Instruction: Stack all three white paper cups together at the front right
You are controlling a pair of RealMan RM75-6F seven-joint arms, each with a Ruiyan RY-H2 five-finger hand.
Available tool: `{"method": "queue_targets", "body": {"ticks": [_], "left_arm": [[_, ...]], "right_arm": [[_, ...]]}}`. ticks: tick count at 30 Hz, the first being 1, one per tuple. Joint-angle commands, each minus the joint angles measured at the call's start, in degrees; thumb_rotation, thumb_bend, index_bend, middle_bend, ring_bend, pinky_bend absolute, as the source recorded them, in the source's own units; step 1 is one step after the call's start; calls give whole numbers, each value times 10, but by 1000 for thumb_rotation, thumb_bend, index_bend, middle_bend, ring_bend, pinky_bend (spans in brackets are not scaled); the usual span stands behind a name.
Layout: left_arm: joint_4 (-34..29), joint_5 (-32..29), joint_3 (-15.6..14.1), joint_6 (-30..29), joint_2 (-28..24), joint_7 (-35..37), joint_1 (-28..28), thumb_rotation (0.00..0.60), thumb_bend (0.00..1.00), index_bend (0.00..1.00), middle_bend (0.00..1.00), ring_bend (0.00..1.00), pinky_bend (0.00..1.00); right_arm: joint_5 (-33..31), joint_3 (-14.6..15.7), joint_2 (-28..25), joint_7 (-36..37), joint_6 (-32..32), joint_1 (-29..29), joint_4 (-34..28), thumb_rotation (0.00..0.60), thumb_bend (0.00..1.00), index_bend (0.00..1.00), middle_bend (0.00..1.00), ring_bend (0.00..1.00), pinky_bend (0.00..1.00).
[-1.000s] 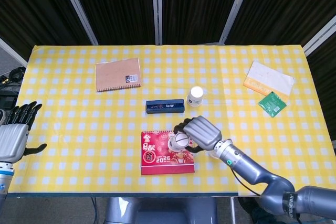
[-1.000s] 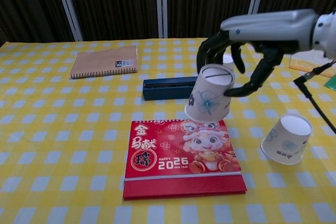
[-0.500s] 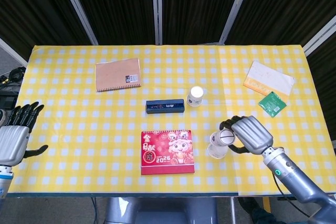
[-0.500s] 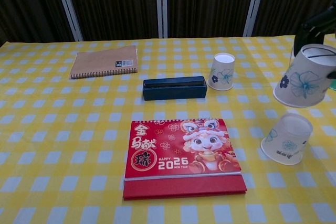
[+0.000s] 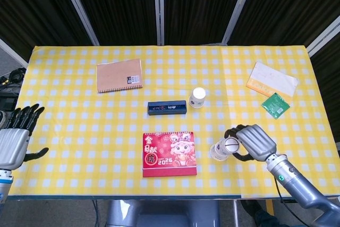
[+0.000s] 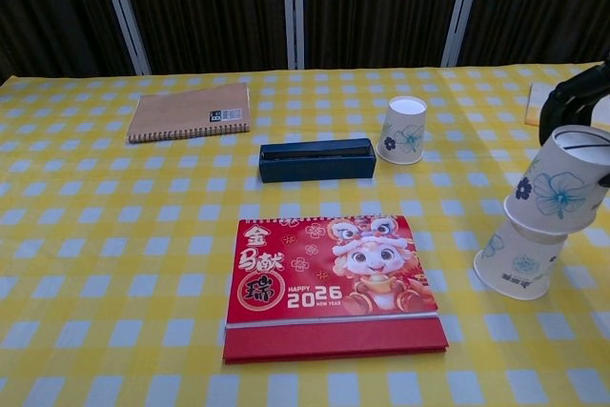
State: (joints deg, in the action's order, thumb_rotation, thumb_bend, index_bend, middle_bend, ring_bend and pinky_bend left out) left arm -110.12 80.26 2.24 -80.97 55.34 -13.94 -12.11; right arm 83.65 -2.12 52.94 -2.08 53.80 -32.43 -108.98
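The left hand (image 5: pixel 15 141) is held spread and empty, well apart from all three cups. One loose cup (image 6: pixel 401 130) is left unstacked, far to the left of and beyond the right hand (image 5: pixel 254 143). That hand is wrapped around a held cup (image 6: pixel 560 180), tilted over the upturned bottom of the base cup (image 6: pixel 518 259) directly beneath it; the first nesting is judged barely begun.
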Motion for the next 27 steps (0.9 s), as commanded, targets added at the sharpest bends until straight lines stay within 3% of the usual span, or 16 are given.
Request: {"method": "queue_targets", "body": {"ticks": [1,13,22,27], "left_arm": [[1,-1,1,2,0,0,0,600,0,0,0,0,0],[0,-2,2,10,2,-6,-1,600,0,0,0,0,0],[0,-5,5,14,2,-6,-1,600,0,0,0,0,0],[-1,-5,6,15,2,-5,0,600,0,0,0,0,0]], "right_arm": [[-1,0,2,3,-1,0,2,600,290,419,455,366,524],[5,-2,18,12,-4,-2,9,600,285,416,443,365,524],[3,0,28,-19,-3,-1,21,600,284,407,425,354,523],[2,4,22,-14,-18,-5,15,600,250,328,316,279,501]]}}
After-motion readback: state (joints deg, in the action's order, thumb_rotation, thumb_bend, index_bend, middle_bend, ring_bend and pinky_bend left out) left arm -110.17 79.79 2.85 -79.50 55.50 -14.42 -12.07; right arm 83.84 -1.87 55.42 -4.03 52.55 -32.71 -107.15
